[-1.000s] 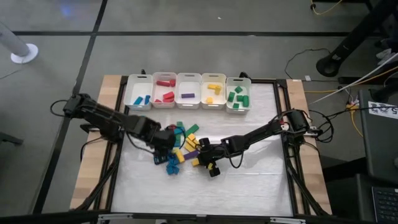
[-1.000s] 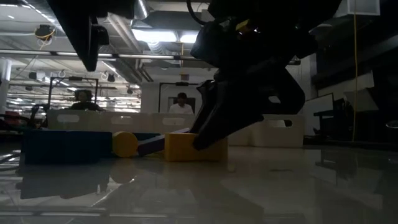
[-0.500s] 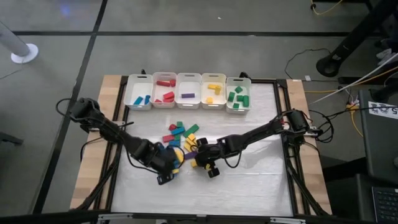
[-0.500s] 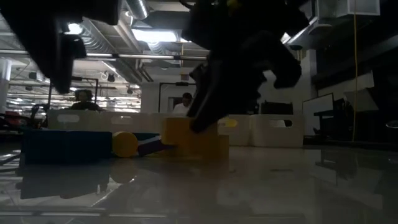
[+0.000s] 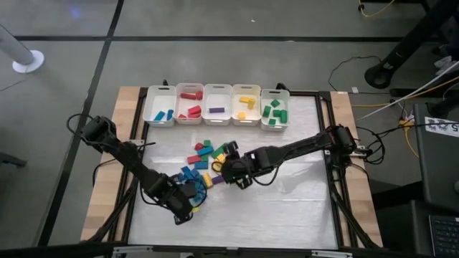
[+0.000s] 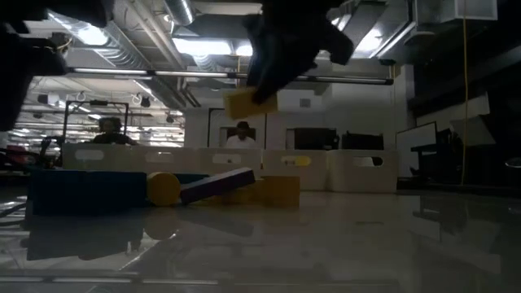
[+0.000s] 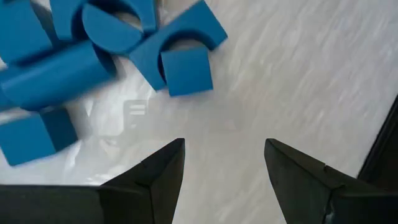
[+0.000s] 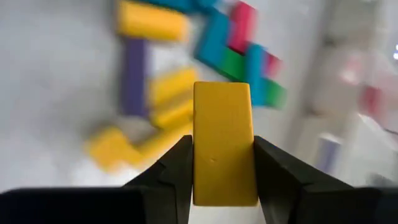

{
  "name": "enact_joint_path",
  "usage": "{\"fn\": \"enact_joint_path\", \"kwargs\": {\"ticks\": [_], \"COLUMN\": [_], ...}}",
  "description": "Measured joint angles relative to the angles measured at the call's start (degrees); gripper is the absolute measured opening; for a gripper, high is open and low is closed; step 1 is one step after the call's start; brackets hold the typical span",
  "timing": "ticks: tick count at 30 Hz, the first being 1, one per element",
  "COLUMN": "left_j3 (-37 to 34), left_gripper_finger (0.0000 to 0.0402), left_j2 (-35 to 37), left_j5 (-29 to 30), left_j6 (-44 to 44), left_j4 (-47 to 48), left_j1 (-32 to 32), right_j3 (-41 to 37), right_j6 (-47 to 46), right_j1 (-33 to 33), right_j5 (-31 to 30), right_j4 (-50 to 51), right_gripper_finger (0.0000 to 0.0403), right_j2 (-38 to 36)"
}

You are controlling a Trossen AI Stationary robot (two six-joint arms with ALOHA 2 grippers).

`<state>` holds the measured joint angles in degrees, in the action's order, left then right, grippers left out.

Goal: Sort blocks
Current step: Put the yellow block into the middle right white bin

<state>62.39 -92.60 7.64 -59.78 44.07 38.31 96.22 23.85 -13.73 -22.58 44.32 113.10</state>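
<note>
The loose blocks [image 5: 206, 152] lie in a mixed pile at mid-table, with a cluster of blue blocks [image 7: 124, 43] nearer the near edge. My left gripper [image 7: 224, 149] is open, low over bare table just short of those blue blocks, touching nothing; the high view shows my left gripper [image 5: 186, 204] near the table's near edge. My right gripper [image 8: 224, 155] is shut on a yellow bar block [image 8: 222, 140] and hangs above the pile. In the low view the yellow bar block [image 6: 242, 103] is up in the air. My right gripper pinches the yellow bar block by its two long sides [image 8: 198, 149], one finger [image 8: 177, 171] on each, with the bar lying along the fingers and its end sticking out past their tips. The bar is lifted clear of the table [image 6: 242, 103], above the other blocks.
Five white bins [image 5: 217, 104] stand in a row along the far edge, holding blue, red, purple, yellow and green blocks. A purple bar [image 6: 216, 185], a yellow round piece [image 6: 163, 189] and a yellow block [image 6: 278, 190] lie below the lifted bar. People sit in the room behind.
My right gripper has risen and drawn toward the far edge, carrying the yellow bar from the table up clear of the pile. My left gripper has swung away from the pile toward the near edge and now sits low beside the blue blocks.
</note>
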Motion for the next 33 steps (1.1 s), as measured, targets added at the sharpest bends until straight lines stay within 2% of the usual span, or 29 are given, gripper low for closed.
{"fn": "enact_joint_path", "kwargs": {"ticks": [6, 13, 18, 22, 27, 33], "left_j3": [0.00, 0.00, 0.02, 0.02, 0.02, 0.07], "left_gripper_finger": [0.0210, 0.0210, 0.0210, 0.0210, 0.0210, 0.0210], "left_j2": [0.00, 0.00, 0.00, 0.00, 0.00, -2.70], "left_j5": [0.04, 1.53, 3.70, 4.94, 5.86, 9.07], "left_j6": [-3.45, -3.64, -3.62, -3.46, -3.99, -8.04], "left_j4": [0.00, -0.02, -0.08, -0.11, -0.24, -0.44], "left_j1": [2.28, 3.45, 3.45, 3.45, 3.45, 3.45], "right_j3": [4.94, 5.77, 5.36, 5.36, 5.31, 5.31], "right_j6": [3.47, 3.65, 3.67, 3.57, 3.52, -0.77], "right_j1": [5.17, 16.64, 25.86, 32.31, 37.35, 39.76], "right_j5": [-11.70, -12.75, -7.86, 0.03, 8.94, 10.63], "right_j4": [7.77, 10.73, 10.84, 9.76, 6.99, 4.60], "right_gripper_finger": [0.0150, 0.0140, 0.0153, 0.0167, 0.0173, 0.0173], "right_j2": [-0.02, -0.11, -0.11, 0.12, 0.42, 0.42]}}
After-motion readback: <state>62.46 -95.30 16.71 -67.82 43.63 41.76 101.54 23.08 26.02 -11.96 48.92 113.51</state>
